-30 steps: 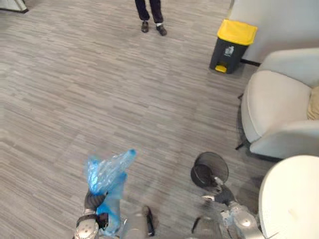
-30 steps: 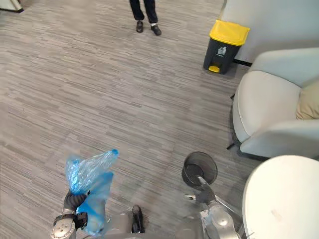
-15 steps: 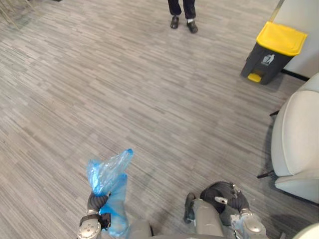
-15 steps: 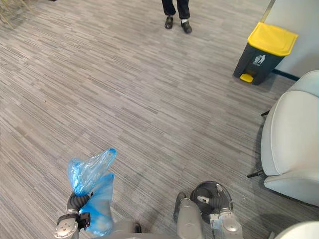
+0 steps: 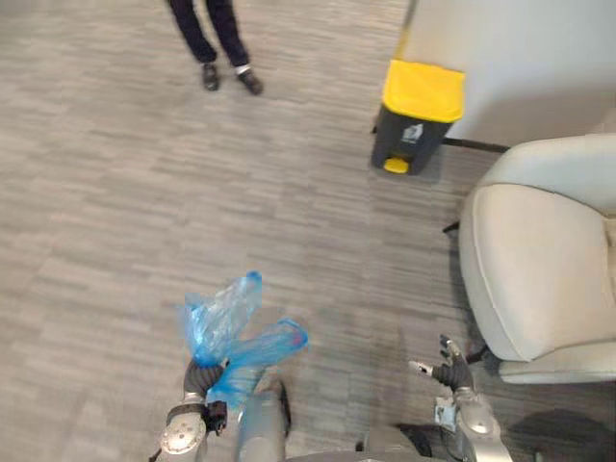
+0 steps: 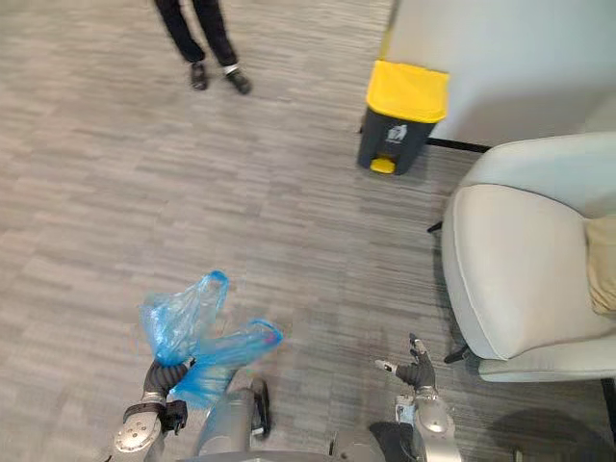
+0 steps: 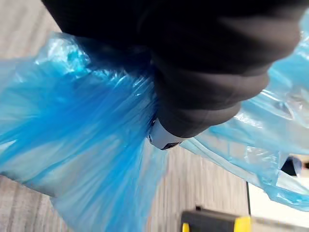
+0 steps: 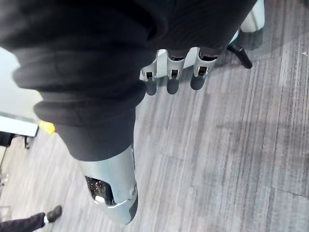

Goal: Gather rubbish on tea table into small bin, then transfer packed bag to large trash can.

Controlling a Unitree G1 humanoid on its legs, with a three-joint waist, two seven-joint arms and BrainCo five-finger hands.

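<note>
The crumpled translucent blue plastic bag [image 5: 223, 316] is up off the grey striped floor [image 5: 115, 212], at the lower left of the head views. It is bunched at the left hand [image 5: 198, 373], with one puffed lobe rising above the hand. A second lobe trails out sideways toward the robot's right. The left hand is clenched on the gathered neck of the blue plastic bag, and the plastic spills out of the fist. In the left wrist view the blue film lies pressed against the hand's dark ribbed cover on both sides, and the fingers are buried in it.

The right hand [image 5: 449, 372] hangs low on the right, near the front edge of a cream upholstered armchair [image 5: 534, 260]. It is clear of the bag and touches nothing. Its fingers [image 8: 167, 79] hang straight and relaxed with the thumb spread apart, and only floor shows below them.

A dark grey trash can [image 5: 414, 120] with a yellow lid stands against the pale wall, well apart from the bag and ahead of the robot to the right. Its lid is down. A tan cushion [image 6: 603, 277] lies on the armchair's seat. A person's legs [image 5: 214, 34] in dark trousers and dark shoes stand on the floor at the far left of the trash can.
</note>
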